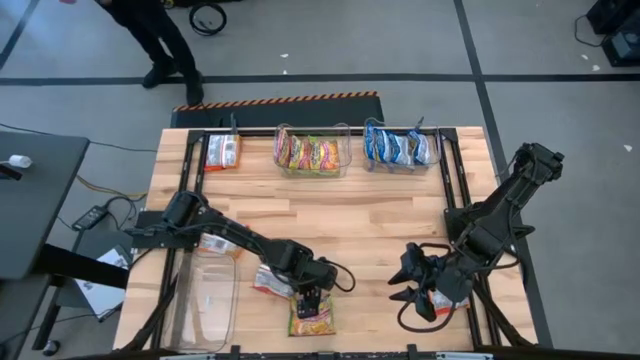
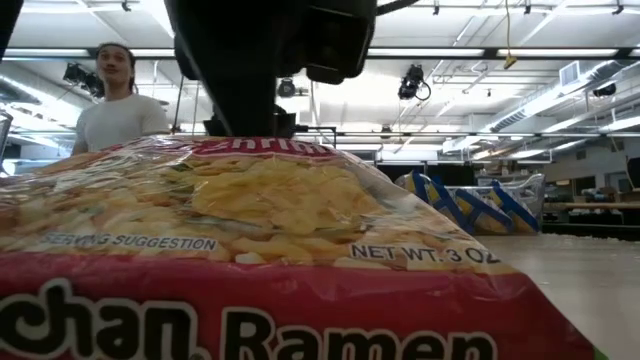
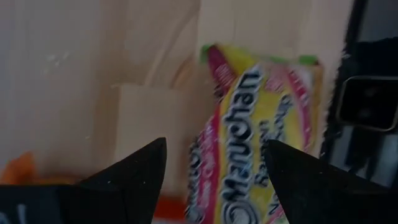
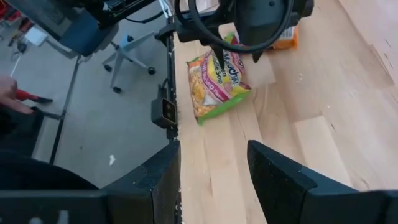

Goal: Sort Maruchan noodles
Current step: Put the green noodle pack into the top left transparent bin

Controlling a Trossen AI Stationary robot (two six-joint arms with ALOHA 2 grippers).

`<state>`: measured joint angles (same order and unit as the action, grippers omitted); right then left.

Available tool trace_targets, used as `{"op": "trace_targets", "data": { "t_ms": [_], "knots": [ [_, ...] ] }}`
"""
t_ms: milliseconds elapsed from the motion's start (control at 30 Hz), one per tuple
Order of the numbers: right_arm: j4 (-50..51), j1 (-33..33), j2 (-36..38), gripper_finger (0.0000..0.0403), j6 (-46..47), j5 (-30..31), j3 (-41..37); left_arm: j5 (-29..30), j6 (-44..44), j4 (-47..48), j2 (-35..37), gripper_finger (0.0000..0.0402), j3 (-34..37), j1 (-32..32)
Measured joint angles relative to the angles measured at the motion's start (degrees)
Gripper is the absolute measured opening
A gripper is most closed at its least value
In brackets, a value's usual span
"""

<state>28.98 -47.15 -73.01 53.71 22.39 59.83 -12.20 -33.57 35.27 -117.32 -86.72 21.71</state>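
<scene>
A yellow-green Maruchan packet [image 1: 312,318] [image 3: 255,143] [image 4: 217,84] lies flat at the table's near edge and fills the low view [image 2: 280,220]. My left gripper [image 1: 308,298] [image 3: 214,168] is open right above it, pointing down, with a finger over either side of the packet's far end. A red-orange packet [image 1: 268,283] lies just to the left, under that arm. Sorted packets sit at the far edge: red-orange [image 1: 222,152], yellow-green in a clear tub [image 1: 312,152], blue in a clear tub [image 1: 400,147]. My right gripper [image 1: 412,288] [image 4: 214,180] waits open over bare wood near the right edge. My left gripper comes at the yellow-green packet's far end [image 4: 231,59] from above with open fingers [image 4: 219,65]. I cannot tell whether the fingertips touch the wrapper. The packet lies flat on the table.
A large clear tub [image 1: 205,300] lies at the near left corner, and another orange packet [image 1: 215,245] shows beside the left arm. A black frame [image 1: 450,170] rims the table. Bare wood [image 1: 350,215] spans the middle. A person [image 2: 120,105] stands beyond the far edge.
</scene>
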Motion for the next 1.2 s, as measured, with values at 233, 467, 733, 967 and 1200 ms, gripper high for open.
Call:
{"op": "trace_targets", "data": {
  "t_ms": [233,467,733,967,1200],
  "knots": [
    [0.78,-0.16,0.00,0.0191,0.31,0.05,0.00,-5.11,-0.55,-2.26,-0.87,0.0274,1.88,0.38],
    [2.06,-0.10,0.00,0.0191,0.24,0.07,0.00,-9.95,-2.73,-2.69,-0.87,0.0274,1.88,0.96],
    [2.09,-0.08,0.00,0.0191,0.54,0.48,-0.02,-9.60,-6.95,-2.30,-0.87,0.0275,1.88,0.57],
    [2.07,0.03,0.00,0.0191,0.35,1.12,-0.02,-11.58,-11.97,-3.12,-3.16,0.0275,1.85,1.33],
    [2.33,0.67,0.00,0.0191,0.33,0.81,-0.02,-8.33,-10.73,-3.61,-5.88,0.0280,1.52,1.76]
  ]
}}
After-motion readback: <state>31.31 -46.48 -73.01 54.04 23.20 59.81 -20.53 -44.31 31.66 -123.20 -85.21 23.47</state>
